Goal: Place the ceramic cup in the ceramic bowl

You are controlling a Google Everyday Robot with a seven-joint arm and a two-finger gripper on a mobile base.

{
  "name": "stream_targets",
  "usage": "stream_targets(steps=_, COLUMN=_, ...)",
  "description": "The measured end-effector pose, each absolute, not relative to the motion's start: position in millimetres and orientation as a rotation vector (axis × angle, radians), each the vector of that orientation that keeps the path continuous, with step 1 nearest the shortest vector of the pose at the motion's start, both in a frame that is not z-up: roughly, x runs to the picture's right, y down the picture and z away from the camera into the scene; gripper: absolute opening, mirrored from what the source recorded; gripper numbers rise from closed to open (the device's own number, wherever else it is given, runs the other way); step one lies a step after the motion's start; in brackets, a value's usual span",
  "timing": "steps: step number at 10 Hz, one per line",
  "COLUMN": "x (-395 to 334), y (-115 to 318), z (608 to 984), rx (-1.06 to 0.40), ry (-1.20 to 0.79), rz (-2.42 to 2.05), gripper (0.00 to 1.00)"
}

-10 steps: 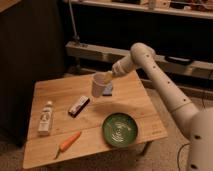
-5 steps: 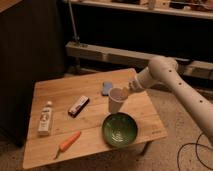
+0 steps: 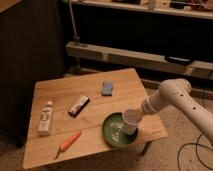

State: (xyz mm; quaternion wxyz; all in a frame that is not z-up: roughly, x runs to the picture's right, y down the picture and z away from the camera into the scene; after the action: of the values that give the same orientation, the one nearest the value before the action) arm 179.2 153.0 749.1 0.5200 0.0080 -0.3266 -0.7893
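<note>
At the lower right of the frame, the gripper point(image 3: 138, 114) holds the ceramic cup point(image 3: 131, 120) by its right side, at the end of a white arm point(image 3: 172, 96) that reaches in from the right edge. The claw is closed on the cup; its fingers are hidden behind the cup's wall. The cup is tilted, its pale mouth turned up and toward the left, and its base sits low over the right part of the ceramic bowl point(image 3: 114, 132); whether the base touches the bowl's inside cannot be told. The bowl, dark green with pale rings inside, stands near the front right corner of the wooden table point(image 3: 60, 92).

Left of centre, a dark wrapped bar point(image 3: 79, 105) lies at a slant, with a pale band along it; its printing cannot be read. Above the bowl, toward the back of the table, lies a small blue sponge point(image 3: 107, 88). At the left edge of the table a white bottle point(image 3: 45, 118) lies on its side, cap toward the back, with a pale label whose writing is too small to make out. In the lower left an orange carrot point(image 3: 67, 143) lies at a slant, well apart from the bowl
</note>
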Motion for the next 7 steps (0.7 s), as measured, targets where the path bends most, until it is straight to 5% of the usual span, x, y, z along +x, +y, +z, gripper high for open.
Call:
stream_targets(steps=5, x=126.8, y=138.4, z=763.6, rx=0.139, ry=-0.744, rz=-1.976, gripper=0.68)
stream_targets(steps=7, x=121.9, y=139.6, z=767.8, rx=0.147, ry=-0.774, rz=-1.993, gripper=0.80)
